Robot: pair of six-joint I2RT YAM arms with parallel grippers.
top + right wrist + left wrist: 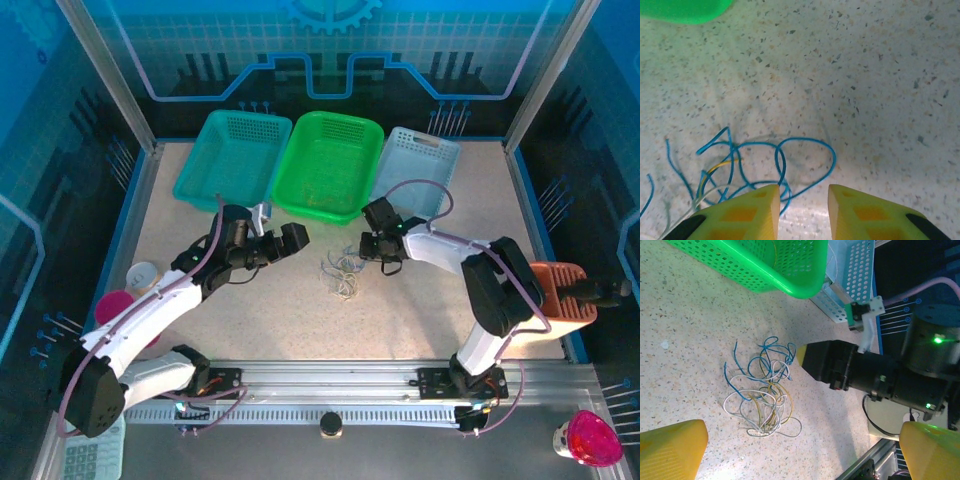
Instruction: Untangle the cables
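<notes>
Two-arm unit. The left arm [150, 320] has white shell links, black joint housings and a purple-pink cable [205, 255] looped along it. The right arm [480, 290] has the same build and cable, plus green indicator lights on a black cylindrical joint [938, 339]. The left end effector [280, 232] and right end effector [802, 210] have black bodies and yellow finger pads [740, 217] with recessed squares.

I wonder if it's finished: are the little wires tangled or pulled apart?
Tangled. The cables lie in one clump on the table, blue, white and yellowish loops crossing each other.
</notes>
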